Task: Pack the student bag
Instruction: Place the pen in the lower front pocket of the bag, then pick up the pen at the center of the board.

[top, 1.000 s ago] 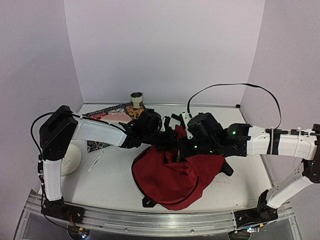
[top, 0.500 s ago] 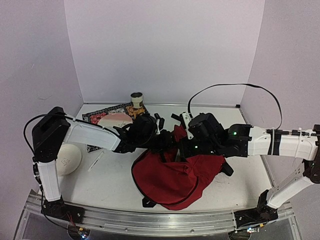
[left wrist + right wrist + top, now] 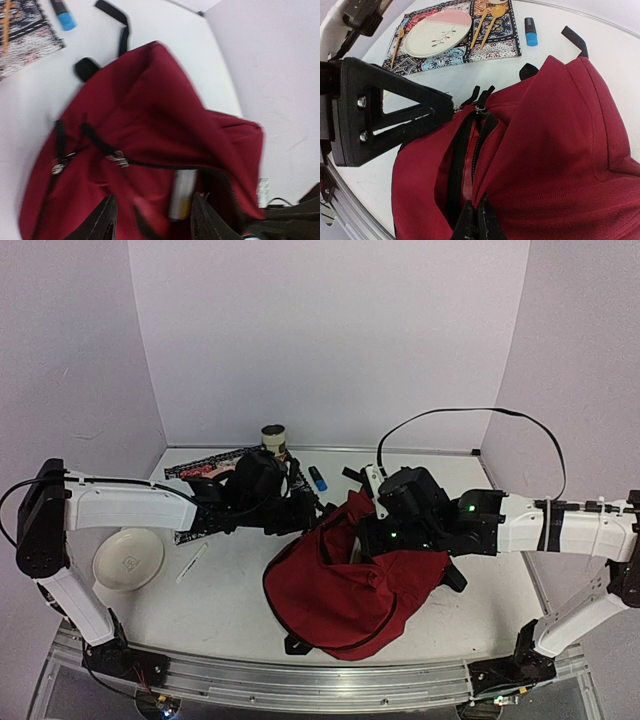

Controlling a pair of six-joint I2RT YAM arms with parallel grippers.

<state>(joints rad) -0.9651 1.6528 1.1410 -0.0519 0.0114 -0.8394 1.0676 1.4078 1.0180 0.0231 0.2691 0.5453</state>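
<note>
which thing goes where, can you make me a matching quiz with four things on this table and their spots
Things: 1 student bag; 2 white bowl; 3 plate; 4 blue-capped marker
Places: a on the patterned placemat; b on bare table behind the bag; c left side, toward the near edge; d middle of the table
Pairs: 1-d; 2-c; 3-a; 4-b

Pale lilac walls (image 3: pixel 330 330) enclose a white table (image 3: pixel 225 605).

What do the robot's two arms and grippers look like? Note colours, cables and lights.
Both the left arm and right arm have white links and black joints. The right arm shows green lights, a black band and a looping black cable. The left gripper and right gripper have black fingers.
</note>
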